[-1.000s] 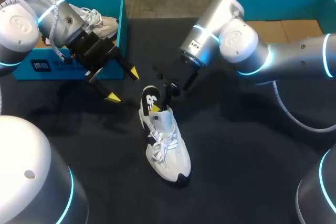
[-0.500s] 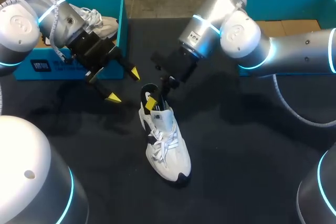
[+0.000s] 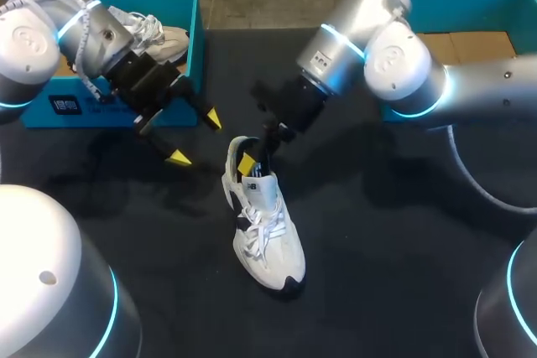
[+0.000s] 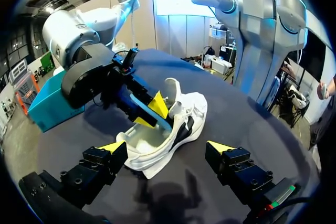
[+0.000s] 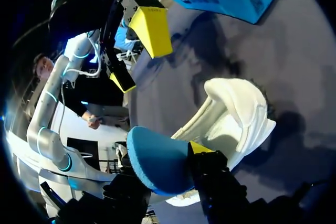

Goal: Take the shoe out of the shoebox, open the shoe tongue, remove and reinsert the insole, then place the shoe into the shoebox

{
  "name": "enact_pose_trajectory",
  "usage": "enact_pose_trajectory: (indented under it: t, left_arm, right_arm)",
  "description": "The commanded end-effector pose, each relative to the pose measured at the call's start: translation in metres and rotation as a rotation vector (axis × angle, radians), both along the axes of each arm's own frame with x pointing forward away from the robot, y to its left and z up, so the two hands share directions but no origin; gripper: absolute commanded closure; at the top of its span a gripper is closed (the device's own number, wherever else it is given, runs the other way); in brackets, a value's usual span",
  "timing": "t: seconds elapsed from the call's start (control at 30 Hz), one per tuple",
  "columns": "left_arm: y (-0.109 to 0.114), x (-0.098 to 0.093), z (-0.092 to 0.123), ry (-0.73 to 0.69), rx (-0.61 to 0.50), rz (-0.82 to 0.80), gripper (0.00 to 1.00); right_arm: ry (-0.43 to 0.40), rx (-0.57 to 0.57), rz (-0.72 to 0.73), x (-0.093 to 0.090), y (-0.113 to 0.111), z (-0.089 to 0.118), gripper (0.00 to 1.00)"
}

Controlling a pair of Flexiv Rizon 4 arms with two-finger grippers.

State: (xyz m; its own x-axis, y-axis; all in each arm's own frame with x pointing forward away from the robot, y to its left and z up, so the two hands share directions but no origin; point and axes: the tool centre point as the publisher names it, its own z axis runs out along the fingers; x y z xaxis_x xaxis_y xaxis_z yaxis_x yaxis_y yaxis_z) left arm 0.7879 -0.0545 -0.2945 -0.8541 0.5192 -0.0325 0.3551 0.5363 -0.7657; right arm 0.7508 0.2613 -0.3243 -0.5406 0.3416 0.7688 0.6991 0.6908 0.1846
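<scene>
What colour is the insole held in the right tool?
The insole is blue, showing best in the right wrist view.

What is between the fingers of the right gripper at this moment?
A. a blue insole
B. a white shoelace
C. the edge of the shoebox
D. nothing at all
A: the right gripper pinches the blue insole from two sides with its yellow tips, at the heel opening of the white shoe.

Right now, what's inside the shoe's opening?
Inside the shoe, the blue insole, pinched by the right end effector, angles out of the heel opening. The toe area is covered by the upper.
</scene>
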Motion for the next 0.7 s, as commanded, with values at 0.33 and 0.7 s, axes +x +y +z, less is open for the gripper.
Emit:
enact_pose_trajectory:
  t: [0.33,0.7]
  left_arm:
    - [0.0,-0.002,-0.002,-0.001,-0.002,0.002,0.0]
    - [-0.002,-0.005,-0.003,0.004,0.003,0.0,0.0]
  right_arm:
    - [0.058,-0.035,0.123,0.013,0.008,-0.007,1.0]
    - [0.126,-0.055,0.188,-0.005,0.008,-0.024,1.0]
